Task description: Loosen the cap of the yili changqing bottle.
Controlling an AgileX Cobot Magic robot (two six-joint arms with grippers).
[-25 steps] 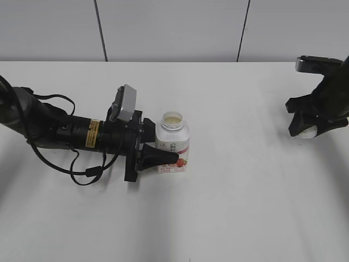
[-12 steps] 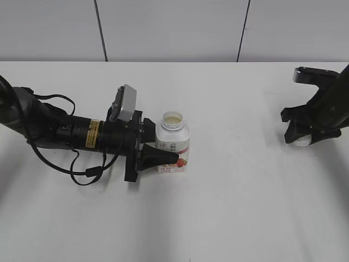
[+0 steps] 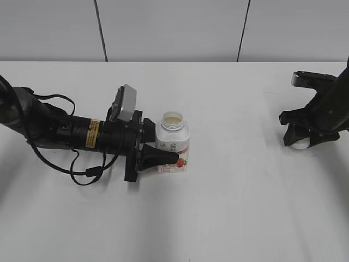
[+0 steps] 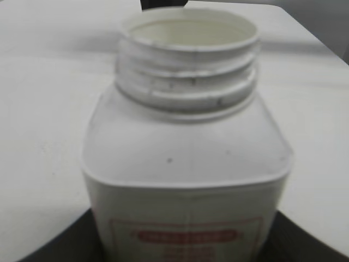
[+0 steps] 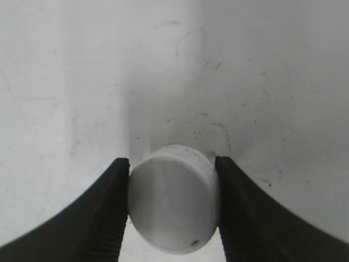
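Observation:
The yili changqing bottle (image 3: 173, 141) stands upright at the table's middle, white with a red fruit label, its threaded neck (image 4: 188, 65) open and uncapped. My left gripper (image 3: 159, 150) is shut on the bottle's body, with the jaws at the label's two sides in the left wrist view (image 4: 185, 248). The cap (image 5: 173, 204), white and round with a ribbed rim, is far to the right in the exterior view (image 3: 300, 144). My right gripper (image 3: 301, 140) is shut on the cap and holds it tilted, low at the table surface (image 5: 173, 210).
The white table (image 3: 240, 207) runs back to a grey panelled wall (image 3: 174, 27). The left arm and its black cable (image 3: 82, 169) lie low across the table's left side.
My right gripper has moved down and slightly left with the cap, close to the table. The left gripper and the bottle have not moved.

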